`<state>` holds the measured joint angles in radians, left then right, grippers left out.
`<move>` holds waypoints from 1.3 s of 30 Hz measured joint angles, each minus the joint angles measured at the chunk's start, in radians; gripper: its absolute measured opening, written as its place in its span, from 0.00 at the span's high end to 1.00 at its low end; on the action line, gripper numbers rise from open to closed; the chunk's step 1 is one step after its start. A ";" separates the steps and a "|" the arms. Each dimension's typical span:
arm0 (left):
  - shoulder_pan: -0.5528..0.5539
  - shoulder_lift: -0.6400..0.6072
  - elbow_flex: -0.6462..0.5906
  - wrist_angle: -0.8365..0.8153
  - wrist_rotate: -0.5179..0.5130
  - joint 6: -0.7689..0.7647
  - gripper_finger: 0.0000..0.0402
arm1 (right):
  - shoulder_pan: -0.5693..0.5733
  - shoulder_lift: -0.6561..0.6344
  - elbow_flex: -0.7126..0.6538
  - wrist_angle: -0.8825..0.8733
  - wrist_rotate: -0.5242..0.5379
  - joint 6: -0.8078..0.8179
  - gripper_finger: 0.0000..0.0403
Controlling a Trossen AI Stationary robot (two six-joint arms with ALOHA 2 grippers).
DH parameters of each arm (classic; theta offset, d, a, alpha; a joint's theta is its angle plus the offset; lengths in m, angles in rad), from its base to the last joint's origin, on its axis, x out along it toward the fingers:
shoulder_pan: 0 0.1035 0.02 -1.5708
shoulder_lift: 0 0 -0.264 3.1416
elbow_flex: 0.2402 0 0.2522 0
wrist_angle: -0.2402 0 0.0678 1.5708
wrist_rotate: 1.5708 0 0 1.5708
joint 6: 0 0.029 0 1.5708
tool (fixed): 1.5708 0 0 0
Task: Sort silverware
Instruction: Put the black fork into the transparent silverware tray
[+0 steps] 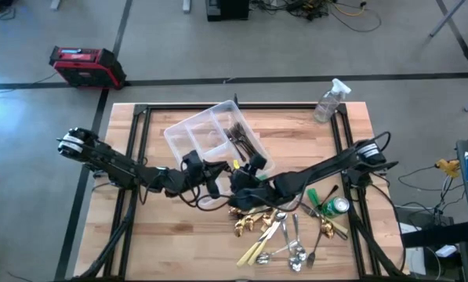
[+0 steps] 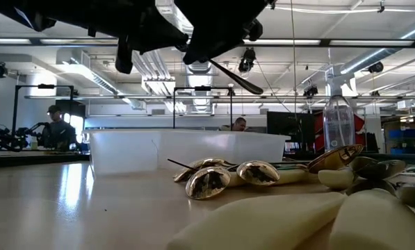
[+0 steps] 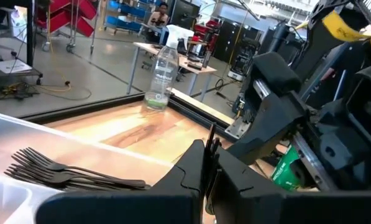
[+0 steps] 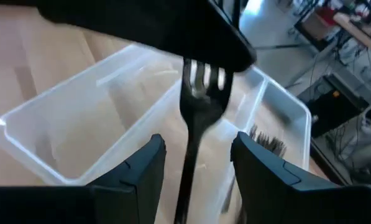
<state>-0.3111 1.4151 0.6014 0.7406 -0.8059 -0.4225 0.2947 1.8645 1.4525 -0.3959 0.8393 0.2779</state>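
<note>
I've got the light wooden slatted table (image 1: 171,243) in full on the high cam, with both dark arms reaching in to meet at centre. The clear plastic divided tray (image 1: 175,135) sits centre-far, angled.

The L gripper (image 3: 207,149) is clamped tight on 1 dark matte fork (image 4: 201,93). The fork's tines sit up against that gripper and its handle hangs down, above the near edge of the tray. The R gripper (image 4: 194,146) is right beside it. Its fingers stand apart on either side of the fork handle, with a gap showing on each side, so it isn't gripping anything.

- 1 clear spray bottle (image 1: 330,100), upright at the far R corner of the table.
- 1 green can (image 1: 333,205), lying on its side near R, just beside the cutlery heap.

The rest of the silverware, near side and R of centre:
- The stack of dark forks (image 1: 240,135) is in the tray's R compartment, all lying the same way. They're packed too tight to count.
- 2 cream-yellow-handled knives (image 1: 257,249), side by side at the near edge of the heap.
- Shiny silver spoons (image 1: 296,252), approx 3, overlapping.
- Gold spoons (image 1: 245,223), at least 3 polished bowls seen from the low cam, clustered just near of the grippers.
- 1 green-handled piece (image 1: 318,196), touching the can. I can't tell what type it is.
</note>
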 joint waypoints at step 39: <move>0.000 0.001 -0.053 0.082 -0.033 -0.099 1.00 | 0.006 0.019 0.000 0.063 0.044 -0.093 0.98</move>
<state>-0.3107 1.4158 0.5480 0.8230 -0.8393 -0.5210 0.3006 1.8835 1.4521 -0.3325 0.8829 0.1852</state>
